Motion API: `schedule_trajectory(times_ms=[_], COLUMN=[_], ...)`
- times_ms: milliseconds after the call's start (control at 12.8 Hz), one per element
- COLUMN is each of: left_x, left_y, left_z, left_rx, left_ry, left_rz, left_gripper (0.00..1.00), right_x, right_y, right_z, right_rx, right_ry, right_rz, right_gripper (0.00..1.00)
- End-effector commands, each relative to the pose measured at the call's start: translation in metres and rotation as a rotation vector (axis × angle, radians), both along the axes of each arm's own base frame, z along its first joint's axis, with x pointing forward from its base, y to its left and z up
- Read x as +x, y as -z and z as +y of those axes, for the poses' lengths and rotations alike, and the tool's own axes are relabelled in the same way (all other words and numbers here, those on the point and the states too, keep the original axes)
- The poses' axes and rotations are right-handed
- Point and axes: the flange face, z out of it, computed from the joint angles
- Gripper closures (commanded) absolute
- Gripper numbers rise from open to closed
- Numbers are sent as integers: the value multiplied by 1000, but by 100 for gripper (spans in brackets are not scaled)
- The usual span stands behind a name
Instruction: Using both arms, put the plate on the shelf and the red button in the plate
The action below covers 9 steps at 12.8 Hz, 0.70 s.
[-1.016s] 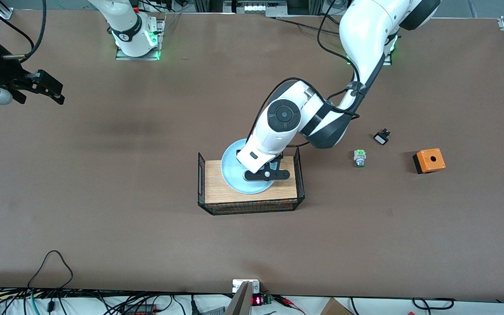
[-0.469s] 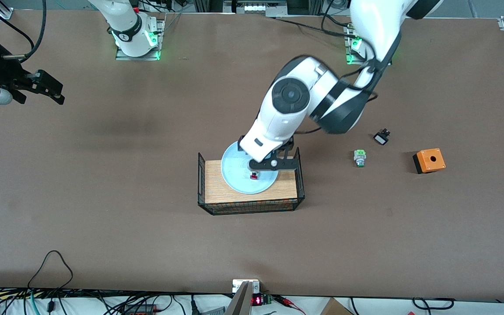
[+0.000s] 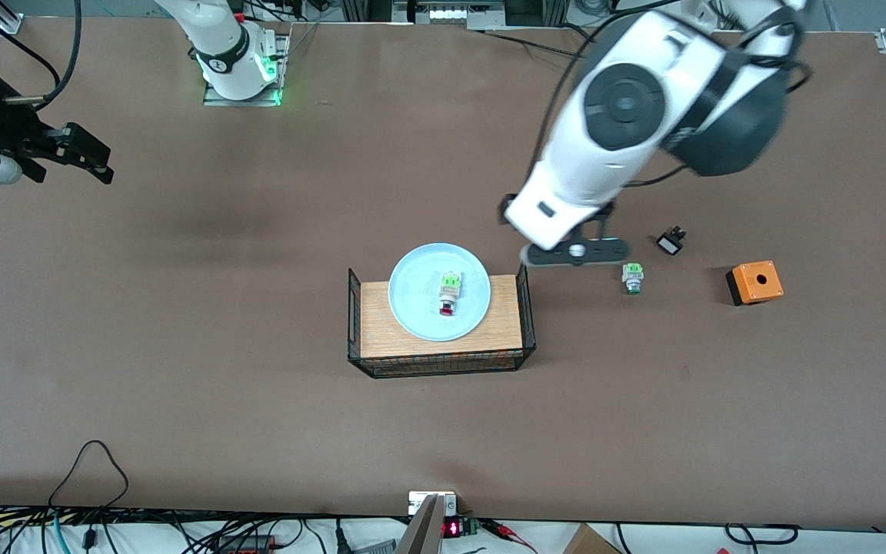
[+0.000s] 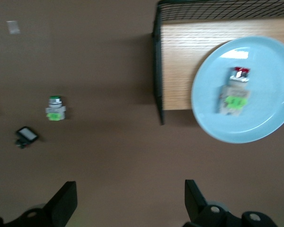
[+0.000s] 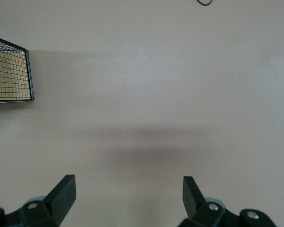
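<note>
Left claw (image 3: 575,252) fingers spread wide, empty, touching nothing, up over bare worktop (image 3: 181,346) between wire basket (image 3: 526,308) and green-tipped switch (image 3: 632,277). Right claw (image 3: 78,158) also wide apart, empty, waiting at right arm's end, arm cut off at view edge. Plate (image 3: 412,296) sits on wooden board in basket; red button (image 3: 449,292) lies on plate. Left fingertips hidden under wrist in front view.

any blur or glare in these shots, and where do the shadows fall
Front view: the left arm is smeared by motion blur, its left gripper soft; the plate and red button look sharp. Left wrist view: slightly blurred overall, with a pale glare patch on the plate rim. Right wrist view: a soft dark shadow band on the table above the right gripper.
</note>
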Motion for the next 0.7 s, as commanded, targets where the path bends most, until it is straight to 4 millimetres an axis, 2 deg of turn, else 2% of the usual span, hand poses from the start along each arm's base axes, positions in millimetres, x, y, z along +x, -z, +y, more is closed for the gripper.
schedule_trajectory(times_ms=[0, 78, 312, 391, 625], left_x=[9, 11, -5, -18, -45], left_y=[-21, -35, -42, -42, -51], left_z=[73, 103, 177, 186, 243], left_rx=[6, -13, -26, -16, 20], left_ry=[89, 140, 226, 227, 119], left_rz=[42, 30, -37, -66, -150], left_gripper=[0, 0, 0, 0, 0], right_x=[-3, -3, -4, -4, -4], right_y=[-3, -3, -2, -2, -1], right_z=[-1, -1, -1, -1, 0], right_rx=[-4, -4, -3, -3, -3], right_ry=[0, 0, 0, 0, -2], right_rz=[-3, -3, 3, 4, 9], right_gripper=[0, 0, 0, 0, 0])
